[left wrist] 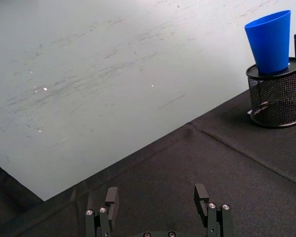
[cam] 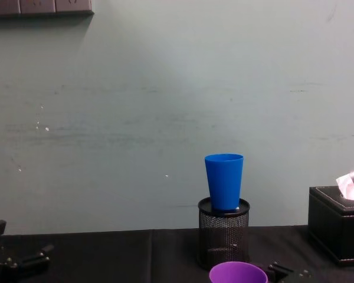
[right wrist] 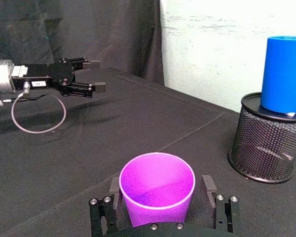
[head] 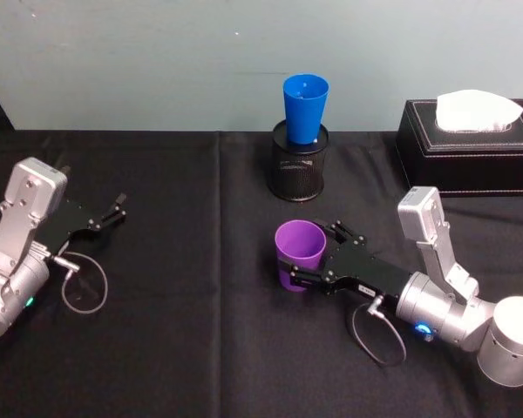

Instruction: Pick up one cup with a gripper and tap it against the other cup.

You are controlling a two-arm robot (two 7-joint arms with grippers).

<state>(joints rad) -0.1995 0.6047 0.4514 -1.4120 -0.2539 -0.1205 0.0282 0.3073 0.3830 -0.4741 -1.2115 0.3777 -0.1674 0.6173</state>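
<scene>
Two cups before you: blue cup (head: 306, 106) on mesh holder (head: 299, 174); purple cup (head: 298, 248) near holder, between spread fingers of right gripper (head: 309, 252); left gripper (head: 118, 209) wide, far left of holder.

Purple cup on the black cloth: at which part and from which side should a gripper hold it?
Grip the purple cup by its smooth tapered wall, coming level from the robot's right. It stands upright, without handle, and the open right gripper straddles it there.

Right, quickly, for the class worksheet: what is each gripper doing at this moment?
Left gripper: open, holding nothing.
Right gripper: open, straddling the purple cup, not clamped on it.
</scene>
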